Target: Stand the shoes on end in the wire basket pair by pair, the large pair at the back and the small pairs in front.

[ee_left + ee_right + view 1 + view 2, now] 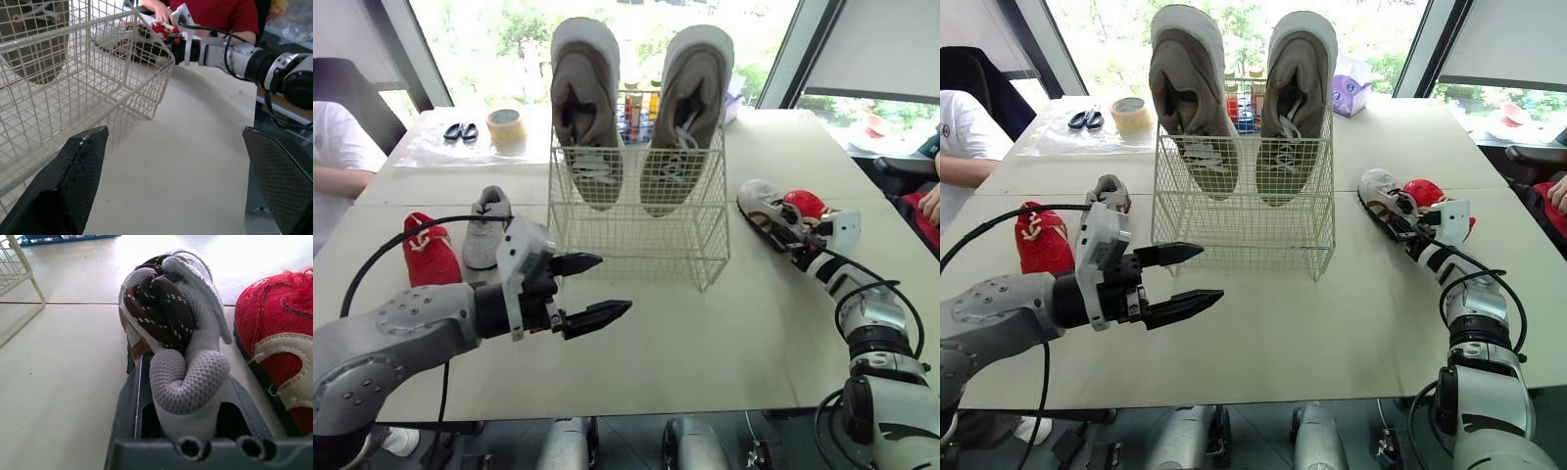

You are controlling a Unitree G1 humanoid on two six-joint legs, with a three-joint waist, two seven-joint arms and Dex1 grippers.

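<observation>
One wire basket, mid-table; the large tan pair stands on end at its back, and the front row is vacant. Four small shoes lie outside it: right grey mesh shoe beside right red shoe; left grey shoe beside left red shoe. All are judged light with soft uppers, firmest at heel and sole, so grip there. Right gripper is clenched on the right grey mesh shoe at its heel; left gripper is spread, empty, before the basket
</observation>
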